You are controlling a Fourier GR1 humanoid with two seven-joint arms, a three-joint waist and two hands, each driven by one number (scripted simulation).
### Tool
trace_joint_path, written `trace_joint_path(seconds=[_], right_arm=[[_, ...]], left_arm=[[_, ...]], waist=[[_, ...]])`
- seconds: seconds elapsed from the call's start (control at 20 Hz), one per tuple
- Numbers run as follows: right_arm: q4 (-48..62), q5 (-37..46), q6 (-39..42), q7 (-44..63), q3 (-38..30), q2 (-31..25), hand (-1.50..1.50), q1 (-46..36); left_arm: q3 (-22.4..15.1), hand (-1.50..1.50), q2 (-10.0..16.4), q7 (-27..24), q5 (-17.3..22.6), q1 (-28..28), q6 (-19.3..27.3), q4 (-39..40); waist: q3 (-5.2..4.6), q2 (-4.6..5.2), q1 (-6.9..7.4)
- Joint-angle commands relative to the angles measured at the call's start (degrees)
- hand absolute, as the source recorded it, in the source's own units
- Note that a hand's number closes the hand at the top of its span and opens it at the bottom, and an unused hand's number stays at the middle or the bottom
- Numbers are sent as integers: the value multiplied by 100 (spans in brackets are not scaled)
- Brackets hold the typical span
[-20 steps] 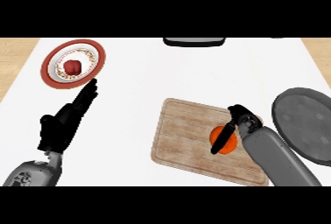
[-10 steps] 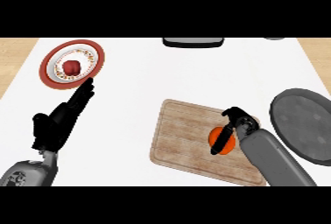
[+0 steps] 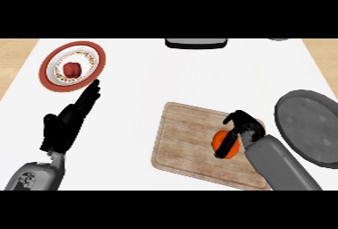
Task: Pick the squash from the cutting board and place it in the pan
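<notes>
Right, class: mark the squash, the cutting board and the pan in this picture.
squash (image 3: 217, 142): head view, on its uncovered orange left side.
cutting board (image 3: 185, 138): head view, on bare wood in its left half.
pan (image 3: 310, 127): head view, on its bare grey floor.

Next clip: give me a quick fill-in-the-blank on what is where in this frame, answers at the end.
1. The right hand curls round the orange ____.
2. That vegetable is on the wooden ____, not yet moved.
3. The grey pan lies at the board's ____ side.
4. The left hand, fingers straight, points toward the red-rimmed ____.

Missing words: squash; cutting board; right; plate.
</notes>
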Motion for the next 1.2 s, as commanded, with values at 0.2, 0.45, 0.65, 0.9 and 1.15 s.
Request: trace_joint_path(seconds=[0.2, 0.45, 0.65, 0.9, 1.15], right_arm=[[-2543, 1714, -424, -1350, 1829, -519, 150, 845], [-4335, 2849, -1161, -1381, 2144, -1493, 150, 1665], [-5521, 4003, -1615, -1144, 2047, -2060, 150, 1772], [-6876, 5074, -2344, -981, 2079, -2685, 150, 3040], [-6784, 5329, -3496, -1167, 1623, -2878, 150, 4038]], left_arm=[[278, 0, 161, 174, 87, 20, 2, -4], [344, 0, 107, -32, 113, 265, 35, 33], [286, 0, 62, 30, 28, 354, 125, -59], [248, 0, 110, 167, 26, 440, 48, -359], [20, 0, -143, 85, -261, 333, 195, -298]], waist=[[80, -157, -328], [75, -87, -426], [77, -114, -482], [92, -35, -307], [98, 22, -209]])
